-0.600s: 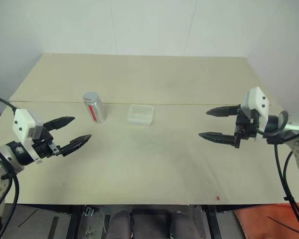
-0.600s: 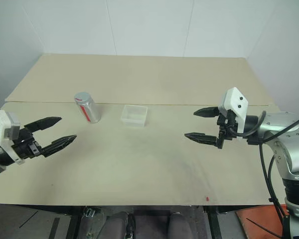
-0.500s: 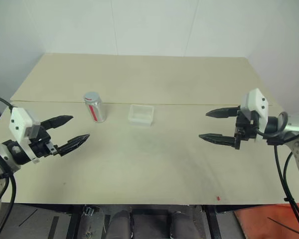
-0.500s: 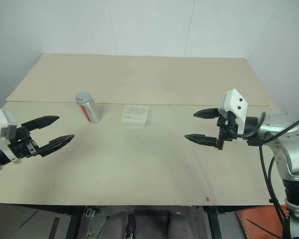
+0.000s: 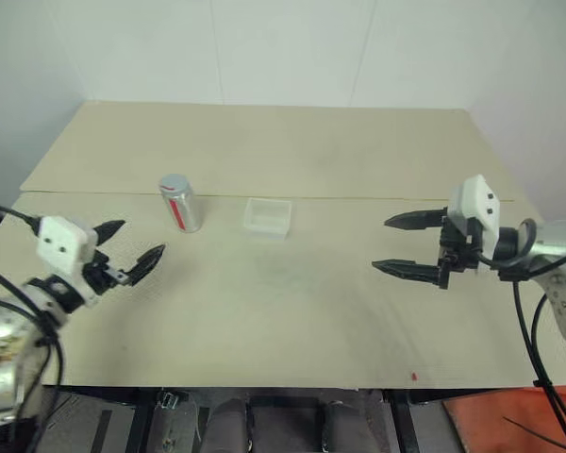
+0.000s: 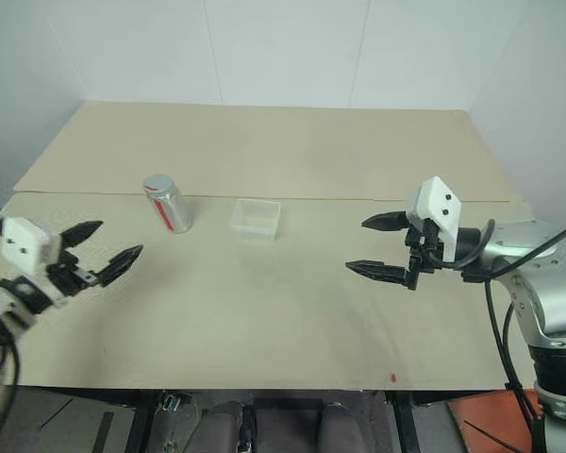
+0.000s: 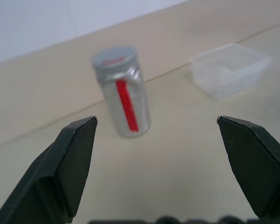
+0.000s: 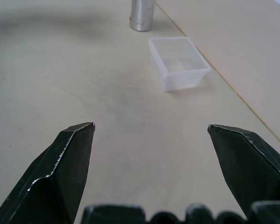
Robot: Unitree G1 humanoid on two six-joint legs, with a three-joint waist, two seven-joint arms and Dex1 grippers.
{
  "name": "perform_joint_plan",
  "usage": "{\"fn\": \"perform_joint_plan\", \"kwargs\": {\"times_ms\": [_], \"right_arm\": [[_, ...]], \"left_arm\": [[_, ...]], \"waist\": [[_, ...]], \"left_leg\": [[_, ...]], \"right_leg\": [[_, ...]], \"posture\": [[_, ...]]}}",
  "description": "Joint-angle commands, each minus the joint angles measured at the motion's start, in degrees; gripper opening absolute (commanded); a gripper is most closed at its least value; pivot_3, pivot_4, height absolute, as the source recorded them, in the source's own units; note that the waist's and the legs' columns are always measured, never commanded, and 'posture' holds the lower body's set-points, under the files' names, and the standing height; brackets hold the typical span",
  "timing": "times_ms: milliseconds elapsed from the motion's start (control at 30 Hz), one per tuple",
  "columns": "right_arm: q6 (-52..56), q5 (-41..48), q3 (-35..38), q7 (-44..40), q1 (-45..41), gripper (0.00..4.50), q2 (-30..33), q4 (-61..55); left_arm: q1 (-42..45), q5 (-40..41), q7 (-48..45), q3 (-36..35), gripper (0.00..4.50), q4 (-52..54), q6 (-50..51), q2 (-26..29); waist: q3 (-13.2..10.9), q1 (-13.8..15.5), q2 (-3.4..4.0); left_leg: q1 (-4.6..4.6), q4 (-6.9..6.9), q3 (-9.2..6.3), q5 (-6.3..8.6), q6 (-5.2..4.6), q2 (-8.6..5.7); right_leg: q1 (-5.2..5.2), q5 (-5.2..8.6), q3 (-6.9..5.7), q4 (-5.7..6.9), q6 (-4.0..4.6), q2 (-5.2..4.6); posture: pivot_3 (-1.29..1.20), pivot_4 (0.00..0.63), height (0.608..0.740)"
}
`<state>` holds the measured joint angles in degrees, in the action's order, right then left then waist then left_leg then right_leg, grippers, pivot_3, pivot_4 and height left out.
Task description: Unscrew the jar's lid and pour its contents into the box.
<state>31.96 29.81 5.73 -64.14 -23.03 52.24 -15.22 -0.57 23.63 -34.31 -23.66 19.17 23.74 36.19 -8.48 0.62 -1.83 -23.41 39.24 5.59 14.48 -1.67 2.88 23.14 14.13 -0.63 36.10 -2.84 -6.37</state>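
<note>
Left eye view looks down on a pale beige table [image 5: 292, 311] set against a white wall [image 5: 283, 47]. A straight seam [image 5: 358, 197] crosses the tabletop from its left edge to its right edge, about midway between the far and near edges.

The jar [image 5: 179, 202], a shiny silver cylinder with a red stripe down its side, stands upright just on the near side of the seam, toward the left edge. The lid [image 5: 173, 182] sits on top of the jar. The box [image 5: 267, 216], a shallow translucent white tray, rests on the table beside the jar on its right, apart from it, with bare table between them. The box looks empty.

The left gripper [image 5: 135, 247] hovers near the left edge, nearer than the jar, its two black fingers spread wide apart and holding nothing. The right gripper [image 5: 391, 244] hovers toward the right edge, well apart from the box, its fingers also spread wide and empty.

A tiny red speck [image 5: 414, 376] lies by the near edge, toward the right corner.
</note>
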Motion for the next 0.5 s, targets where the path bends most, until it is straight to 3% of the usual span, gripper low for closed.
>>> {"fn": "perform_joint_plan", "kwargs": {"times_ms": [33,233,500], "right_arm": [[-1.1,0.4,0.8,-0.3,-0.5,4.50,0.2,-1.3],[-1.1,0.5,0.2,-0.6,-1.6,4.50,0.1,-0.9],[-0.3,1.0,0.5,-0.4,-1.3,4.50,0.3,-1.8]], "left_arm": [[1.6,-3.1,7.7,1.1,4.46,0.5,-0.8,-4.1],[5.5,-8.0,14.9,5.0,4.46,-4.4,-6.8,-12.6],[12.6,-10.7,14.4,8.3,4.46,-17.6,-13.2,-13.5]], "waist": [[0.0,0.0,0.01],[0.0,0.1,-0.01],[0.0,0.1,-0.01]], "left_leg": [[-0.01,0.00,-0.06,0.00,0.00,0.00],[0.01,0.01,-0.19,0.00,-0.01,-0.05],[0.00,0.00,-0.20,-0.01,-0.01,-0.05]], "right_leg": [[0.01,0.00,0.00,0.00,0.00,0.00],[-0.04,-0.01,-0.03,0.00,-0.01,-0.05],[-0.02,-0.01,-0.06,0.01,-0.01,-0.04]], "posture": [[0.00,0.150,0.740],[0.00,0.150,0.740],[0.00,0.150,0.740]]}}
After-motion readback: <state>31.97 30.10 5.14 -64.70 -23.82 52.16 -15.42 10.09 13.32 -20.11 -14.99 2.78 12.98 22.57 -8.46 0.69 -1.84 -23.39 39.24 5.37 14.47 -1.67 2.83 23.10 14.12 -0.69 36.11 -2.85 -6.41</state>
